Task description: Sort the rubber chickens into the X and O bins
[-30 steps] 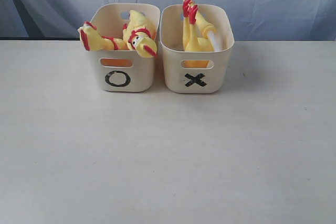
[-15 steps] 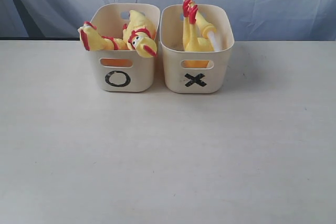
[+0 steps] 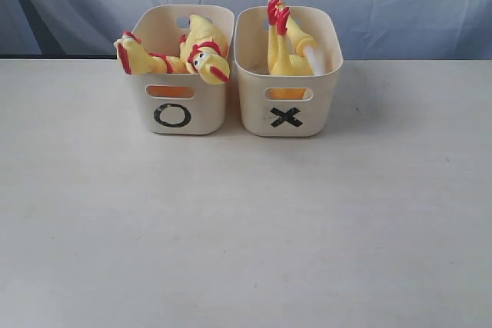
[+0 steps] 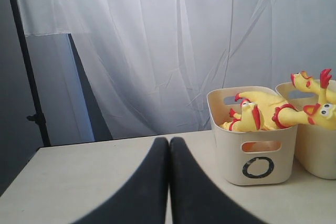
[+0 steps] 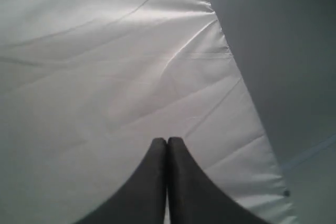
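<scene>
Two bins stood side by side at the back of the table [image 3: 246, 228], the O bin [image 3: 207, 109] on the left of the exterior view and the X bin [image 3: 254, 105] on the right, and all the chickens [image 3: 201, 44] in sight were inside them. The O bin held two whole birds, one head hanging over its left rim, the other drooping over the front edge. The X bin held the broken pieces: a yellow body with red feet poking up above the rim, and a part with a white tube [image 3: 314, 59] leaning on the right wall. Nothing lay loose on the table. The left gripper [image 4: 169, 141] was pressed together with nothing between its fingers, held well above the table, well off to the side of the O bin. The right gripper [image 5: 167, 141] was pressed together and empty too, aimed at the curtain [image 5: 105, 51], with no bin or chicken in its view. By the look of it, the sorting was done and this was the closing rest. No pick remained; the only call would be a check that neither draped head tips out of the O bin.
</scene>
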Robot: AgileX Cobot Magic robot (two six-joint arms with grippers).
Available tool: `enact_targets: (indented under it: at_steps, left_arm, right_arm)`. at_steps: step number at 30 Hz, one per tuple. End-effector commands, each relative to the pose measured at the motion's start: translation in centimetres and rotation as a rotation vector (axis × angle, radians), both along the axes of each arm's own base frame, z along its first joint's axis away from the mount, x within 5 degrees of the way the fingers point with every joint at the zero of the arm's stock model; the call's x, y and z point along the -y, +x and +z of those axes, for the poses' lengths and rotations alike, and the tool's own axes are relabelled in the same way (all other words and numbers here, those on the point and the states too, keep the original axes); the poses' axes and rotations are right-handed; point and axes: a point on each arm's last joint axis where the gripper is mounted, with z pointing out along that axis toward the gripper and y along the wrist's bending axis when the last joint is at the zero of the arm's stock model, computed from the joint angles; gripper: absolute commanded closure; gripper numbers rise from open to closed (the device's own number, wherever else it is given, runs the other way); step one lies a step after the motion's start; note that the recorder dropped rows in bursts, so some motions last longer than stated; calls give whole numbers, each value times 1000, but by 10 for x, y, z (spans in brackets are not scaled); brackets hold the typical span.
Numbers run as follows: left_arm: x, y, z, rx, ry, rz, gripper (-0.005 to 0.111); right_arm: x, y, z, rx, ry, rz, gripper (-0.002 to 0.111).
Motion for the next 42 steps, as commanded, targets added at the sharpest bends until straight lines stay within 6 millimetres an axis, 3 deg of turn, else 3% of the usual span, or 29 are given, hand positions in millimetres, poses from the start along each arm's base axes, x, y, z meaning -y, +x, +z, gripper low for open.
enact_targets:
  at_steps: [1, 5, 13, 17, 22, 27, 37, 42]
  left_arm:
    - [0, -1, 0, 11, -4, 3, 107]
    - [-3, -1, 0, 10, 44, 39, 107]
    - [-29, -4, 3, 0, 427, 327, 107]
    - [-25, 5, 0, 86, 441, 296, 107]
    - [-12, 25, -17, 267, 335, 176, 107]
    - [-8, 33, -26, 395, 329, 144, 107]
    - [-8, 45, -55, 319, 331, 126, 107]
    - [-8, 51, -73, 283, 227, 108, 107]
  right_arm:
    - [4, 2, -4, 40, -226, -146, 109]
    - [4, 3, -4, 41, -233, -150, 109]
    - [4, 3, -4, 42, -234, -151, 109]
    - [4, 5, -8, 43, -262, -171, 109]
    - [3, 23, -35, 20, -293, -200, 109]
    - [0, 39, -71, -54, -362, -209, 109]
    - [-3, 51, -114, -167, -431, -197, 109]
    - [-3, 55, -135, -223, -464, -189, 109]
